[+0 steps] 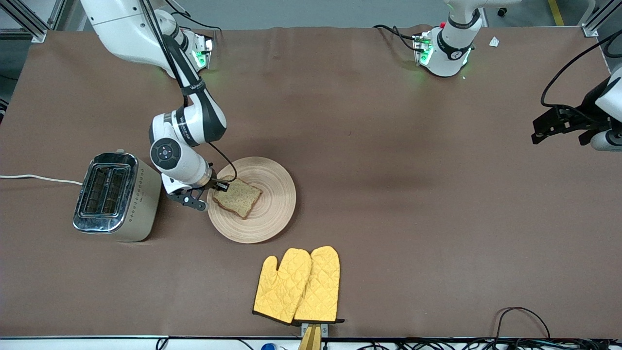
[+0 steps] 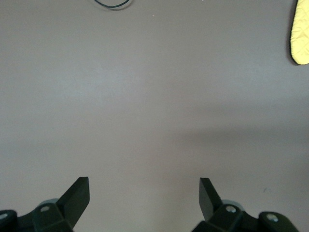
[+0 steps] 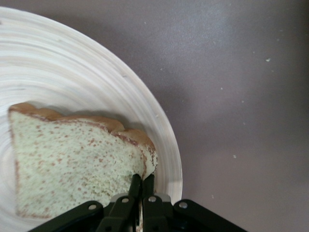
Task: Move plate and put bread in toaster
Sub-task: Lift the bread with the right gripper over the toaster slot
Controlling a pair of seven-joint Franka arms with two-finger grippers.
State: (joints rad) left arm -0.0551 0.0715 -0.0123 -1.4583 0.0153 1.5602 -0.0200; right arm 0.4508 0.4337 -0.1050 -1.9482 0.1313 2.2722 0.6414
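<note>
The round wooden plate (image 1: 265,211) lies beside the toaster (image 1: 116,196), toward the right arm's end of the table. The bread (image 1: 239,197) lies on the plate, one corner raised at the plate's toaster-side rim. My right gripper (image 1: 212,193) is shut on that corner; in the right wrist view the fingers (image 3: 135,184) pinch the bread (image 3: 72,164) at its crust over the plate (image 3: 96,82). My left gripper (image 1: 559,127) waits open and empty above bare table at the left arm's end; its fingertips (image 2: 77,193) stand wide apart.
Two yellow oven mitts (image 1: 299,286) lie nearer the front camera than the plate; a mitt's edge (image 2: 300,34) shows in the left wrist view. The toaster's white cord (image 1: 39,179) runs off the table's end. Cables (image 1: 525,321) lie at the front edge.
</note>
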